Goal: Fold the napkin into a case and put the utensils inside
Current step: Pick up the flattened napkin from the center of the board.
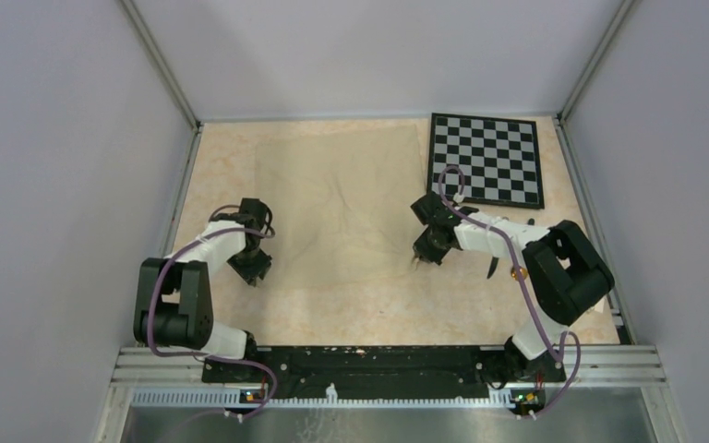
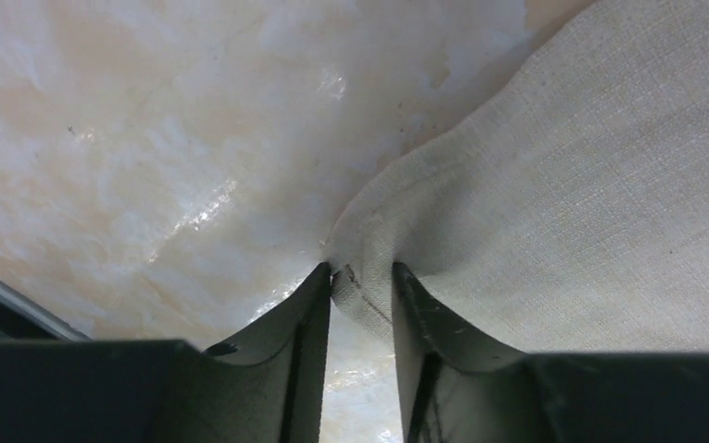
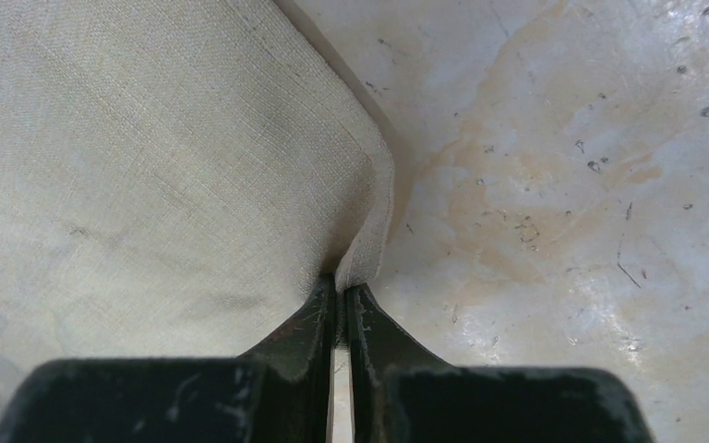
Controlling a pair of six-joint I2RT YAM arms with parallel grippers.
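The napkin (image 1: pixel 342 203) lies spread on the worktop (image 1: pixel 332 318), filling the middle and reaching toward 12 o'clock, with shallow creases across it. A checkered board (image 1: pixel 486 159) lies flat at about 2 o'clock, just beside the napkin's far right corner.

The left end effector (image 1: pixel 254 268) sits at the napkin's 7 o'clock corner. In the left wrist view (image 2: pixel 362 286) its fingers (image 2: pixel 309 314) are still apart, closing on that corner, the cloth (image 2: pixel 609 185) still lying on the glossy worktop (image 2: pixel 148 138).

The right end effector (image 1: pixel 422 258) is at the 5 o'clock corner. Its wrist view (image 3: pixel 342 297) shows the jaws almost together, clamping the napkin's hemmed edge (image 3: pixel 148 138), which curls up from the worktop (image 3: pixel 563 185).
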